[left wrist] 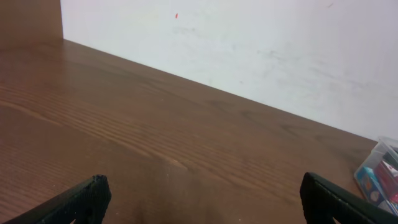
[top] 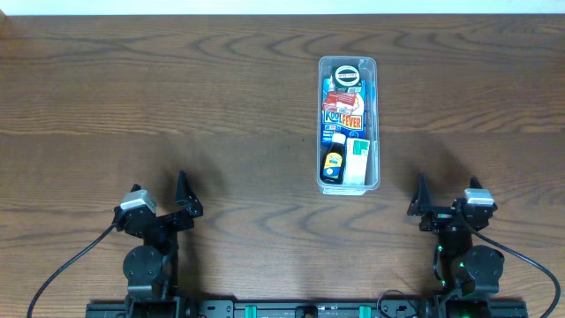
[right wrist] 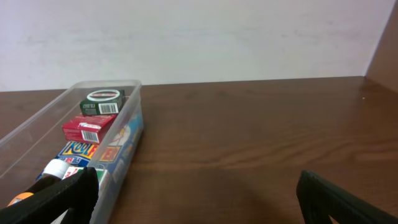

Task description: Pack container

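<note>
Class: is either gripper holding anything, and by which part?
Nothing is held. The left gripper and the right gripper both stand open and empty.

Cropped at the right edge, far to the right of the left gripper (left wrist: 202,200): long clear plastic rectangular container (left wrist: 372,163) — one corner showing, contents a blur of blue and red. Hidden behind the bin-side finger of the right gripper (right wrist: 199,198) and cut by the bottom edge: the bin's near end, with a white-capped bottle with an orange label (right wrist: 17,199) half covered. Black fingers (left wrist: 81,199) cropped low in both wrist views. Too small to read from overhead — print on the green pack (top: 348,77).
</note>
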